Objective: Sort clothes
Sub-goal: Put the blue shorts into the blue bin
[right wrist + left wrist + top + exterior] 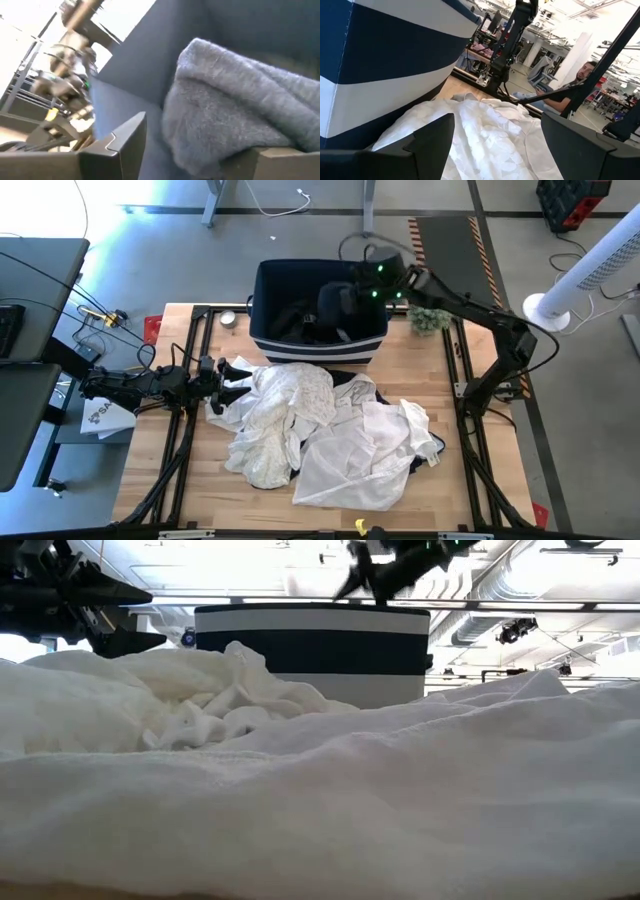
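Note:
A pile of white and cream clothes [320,430] lies spread over the table's middle, with dark pieces [345,383] showing under it. The navy bin with white stripes [318,315] stands at the far edge, with dark clothes [300,320] inside. My right gripper [338,302] hangs over the bin's inside, open, with a dark grey garment [235,110] lying between its fingers. My left gripper [232,377] stands open and level at the pile's left edge, fingers apart over the white cloth [485,135]. My right gripper's fingers stand apart on either side of a rounded fold of the dark grey garment [250,140] inside the bin. One finger [125,145] is clear of it. The fold lies close against the other finger [285,160]; whether it touches, I cannot tell.
A small green plant [428,318] stands right of the bin, and a round tin [228,319] lies left of it. Black frame rails [190,360] run along the table's sides. A person [570,90] sits beyond the table. A white fan [590,270] stands off the table at the right.

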Available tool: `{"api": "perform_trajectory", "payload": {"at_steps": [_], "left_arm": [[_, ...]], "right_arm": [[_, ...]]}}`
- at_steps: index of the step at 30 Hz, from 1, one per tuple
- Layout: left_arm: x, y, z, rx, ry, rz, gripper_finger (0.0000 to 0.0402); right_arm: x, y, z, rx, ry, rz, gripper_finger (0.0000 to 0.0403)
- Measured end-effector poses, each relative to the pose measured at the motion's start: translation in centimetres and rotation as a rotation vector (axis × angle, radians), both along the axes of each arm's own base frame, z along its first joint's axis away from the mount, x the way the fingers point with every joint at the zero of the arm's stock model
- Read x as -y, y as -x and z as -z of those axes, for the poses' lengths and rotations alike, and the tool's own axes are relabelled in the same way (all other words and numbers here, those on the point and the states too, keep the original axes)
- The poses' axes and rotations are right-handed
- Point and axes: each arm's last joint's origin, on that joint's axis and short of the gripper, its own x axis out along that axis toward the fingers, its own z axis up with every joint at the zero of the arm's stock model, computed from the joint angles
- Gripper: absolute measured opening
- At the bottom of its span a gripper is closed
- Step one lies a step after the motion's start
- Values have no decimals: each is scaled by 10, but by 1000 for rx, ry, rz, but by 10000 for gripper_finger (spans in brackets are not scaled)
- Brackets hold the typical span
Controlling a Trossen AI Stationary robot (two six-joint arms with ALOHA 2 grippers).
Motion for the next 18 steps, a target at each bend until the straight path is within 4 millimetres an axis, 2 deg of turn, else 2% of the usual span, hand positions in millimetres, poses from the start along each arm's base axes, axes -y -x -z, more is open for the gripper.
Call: {"api": "perform_trajectory", "payload": {"at_steps": [5, 8, 11, 15, 18], "left_arm": [[0, 0, 0, 1, 9, 0, 296], [0, 0, 0, 1, 9, 0, 296], [0, 0, 0, 1, 9, 0, 296], [0, 0, 0, 1, 9, 0, 296], [0, 0, 0, 4, 23, 0, 296]], "right_arm": [[-5, 8, -59, 15, 206, 159, 205], [-1, 5, -70, -22, 253, 188, 196], [7, -11, -55, -115, 265, 128, 190], [8, -41, -13, -244, 170, -38, 189], [7, -49, 16, -383, 69, -92, 189]]}}
